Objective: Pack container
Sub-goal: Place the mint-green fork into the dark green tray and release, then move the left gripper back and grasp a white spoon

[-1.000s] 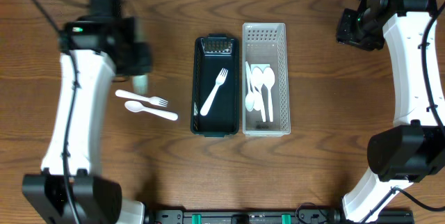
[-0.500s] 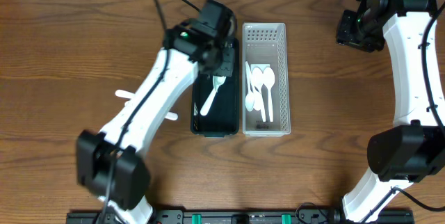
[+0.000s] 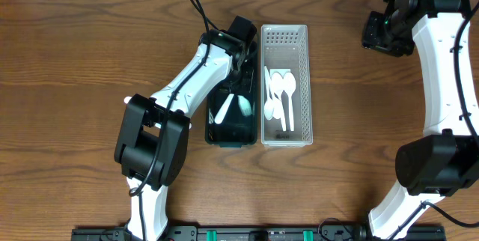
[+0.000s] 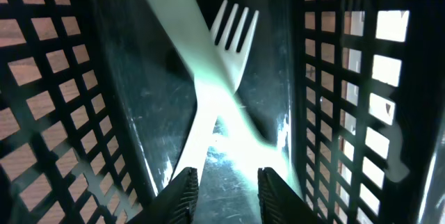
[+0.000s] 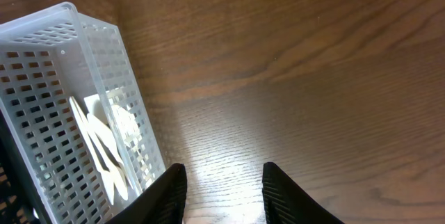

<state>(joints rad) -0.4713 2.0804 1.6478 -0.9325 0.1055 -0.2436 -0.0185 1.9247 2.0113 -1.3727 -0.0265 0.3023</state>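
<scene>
You look to be at the release: left gripper [image 4: 227,184], jaws apart, inside the black basket [image 3: 232,141] at 9 o'clock of the white basket [image 3: 284,34], a blurred utensil [image 4: 174,15] crossing the fork [image 4: 234,40]. Next, lift straight clear. At 2 o'clock the right gripper [image 5: 219,182] hangs spread, empty.

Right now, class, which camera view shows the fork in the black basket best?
Left wrist: the fork shows its tines clearly, close up, inside the black basket. Overhead, the left arm hides all but its handle. Right wrist shows no fork.
</scene>
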